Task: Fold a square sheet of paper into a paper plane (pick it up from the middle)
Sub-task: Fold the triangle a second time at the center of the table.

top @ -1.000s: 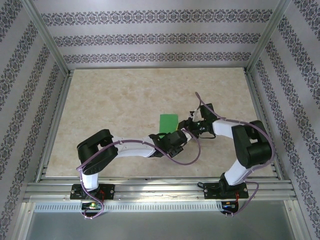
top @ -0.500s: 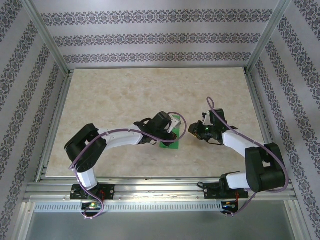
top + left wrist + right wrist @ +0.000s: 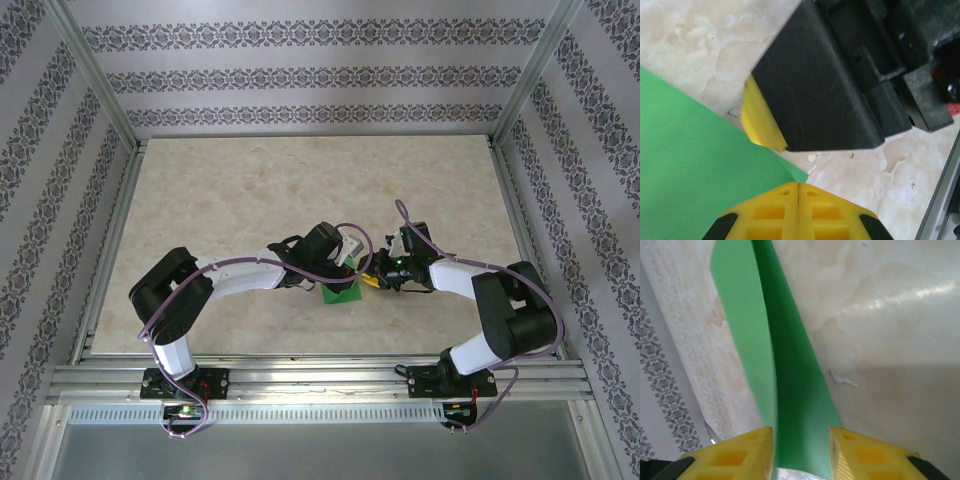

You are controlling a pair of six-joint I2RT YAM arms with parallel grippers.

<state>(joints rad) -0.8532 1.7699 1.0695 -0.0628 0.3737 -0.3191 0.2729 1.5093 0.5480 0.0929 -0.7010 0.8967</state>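
The left arm (image 3: 250,280) is stretching across the table (image 3: 250,180) from the left, and the left gripper (image 3: 798,210) is clenched. In its own wrist view the two yellow fingertips (image 3: 770,220) are meeting along a thin seam with no gap. The sheet of paper (image 3: 690,165) is bent and partly raised off the marbled surface, spreading ahead and to the left of those fingertips. Its pointed corner is running right up to the closed tips. Whether the tips are pinching that corner or only resting against it cannot be told. Just ahead of the left gripper and a little to its right, a black finger of the other gripper is hanging over the table. Its yellow pad (image 3: 757,122) is sitting at the paper's edge, touching it or nearly so.

The right arm (image 3: 470,282) is stretching in from the right, bent at the elbow. In the overhead view the two grippers are meeting almost tip to tip over the paper. The right gripper (image 3: 801,452) is standing released, its yellow fingers (image 3: 740,457) apart. In its wrist view the paper is running as a long narrow green strip from between the fingers straight ahead. It is folded lengthwise, with a crease down its middle, and the half nearer the finger on the view's left is lifting off the table. The strip is filling most of the gap between the fingers, which are straddling it rather than squeezing onto it.
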